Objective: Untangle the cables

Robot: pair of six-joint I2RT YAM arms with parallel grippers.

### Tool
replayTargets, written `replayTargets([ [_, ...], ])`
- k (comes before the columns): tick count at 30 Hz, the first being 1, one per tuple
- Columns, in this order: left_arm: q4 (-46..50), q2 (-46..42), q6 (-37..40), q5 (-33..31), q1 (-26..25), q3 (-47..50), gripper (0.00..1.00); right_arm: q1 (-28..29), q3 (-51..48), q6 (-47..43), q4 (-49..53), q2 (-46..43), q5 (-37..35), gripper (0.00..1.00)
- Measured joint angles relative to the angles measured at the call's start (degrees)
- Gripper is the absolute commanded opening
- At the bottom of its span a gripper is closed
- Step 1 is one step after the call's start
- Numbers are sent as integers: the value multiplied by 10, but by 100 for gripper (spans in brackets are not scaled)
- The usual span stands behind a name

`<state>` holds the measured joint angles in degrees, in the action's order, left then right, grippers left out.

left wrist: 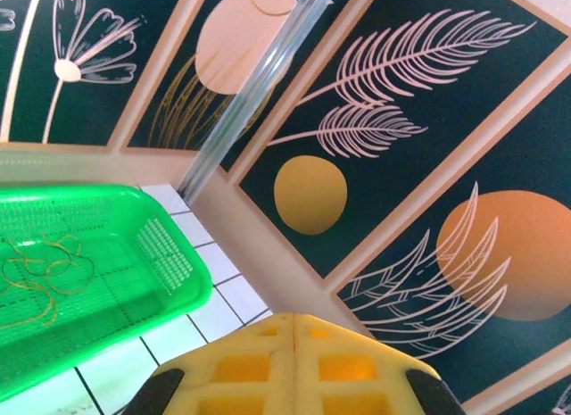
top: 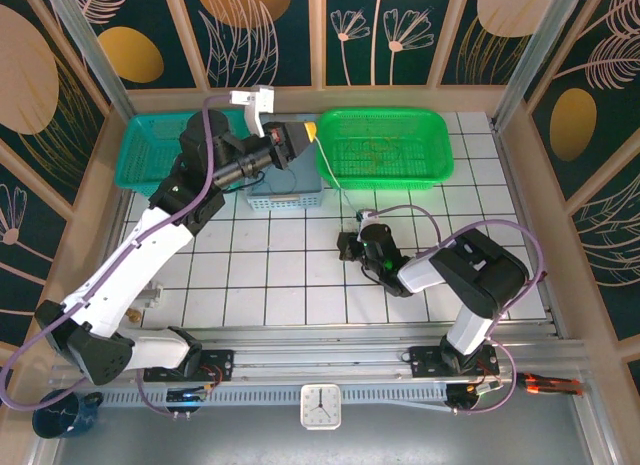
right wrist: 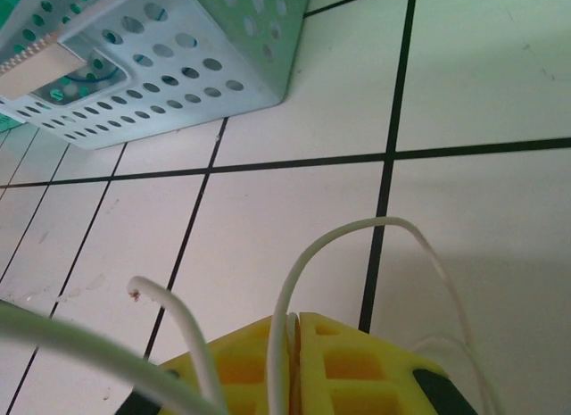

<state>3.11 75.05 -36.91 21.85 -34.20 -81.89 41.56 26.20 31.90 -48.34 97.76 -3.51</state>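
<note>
Risk, tension: the whitish cable [top: 338, 185] runs nearly straight between the two grippers. If one arm pulls further away, I think it may slip out of a grip or whip back.
Risk, knot: the loops of this cable beside the right fingers [right wrist: 357, 229] may pull tight into a knot instead of opening.
Risk, snag: the cable passes just beside the pale blue perforated crate [top: 285, 192]. A sideways move could catch its corner and drag it.
Green basket [top: 385, 112]: thin yellowish wires [top: 380, 157] lie loose on its floor, apart from the whitish cable.
Teal basket [top: 150, 150]: partly behind the left arm, so I cannot tell its content.
Pale blue perforated crate, content: its inside is hidden, so I cannot tell.
Left gripper [top: 311, 133]: it is raised at the left edge of the green basket, with its yellow jaws pressed together. Judging from the top view, they pinch the upper end of the whitish cable.
Right gripper [right wrist: 294, 330]: it is low over the tiled table [right wrist: 482, 76], with its jaws closed. A white strand comes out from between them.
Cable place: it is stretched in the air from the green basket's left edge down to the table centre.
</note>
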Motion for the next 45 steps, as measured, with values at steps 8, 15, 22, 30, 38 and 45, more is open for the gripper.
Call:
replayTargets([
  [8,34,-1,30,-31,0,-26,0,0,-5,4,-9,9,0,0],
  [15,57,-9,50,-56,0,-50,0,0,-8,15,-26,13,1,0],
  [22,61,-10,52,-52,0,-51,0,2,-8,17,-28,13,8,12],
  [30,52,-9,50,-21,0,-51,0,13,-7,16,2,-10,23,31],
  [38,35,-5,43,-4,0,-51,0,18,11,-3,52,-69,33,52],
  [45,30,-5,40,-1,0,-45,0,21,27,-29,95,-102,56,69],
])
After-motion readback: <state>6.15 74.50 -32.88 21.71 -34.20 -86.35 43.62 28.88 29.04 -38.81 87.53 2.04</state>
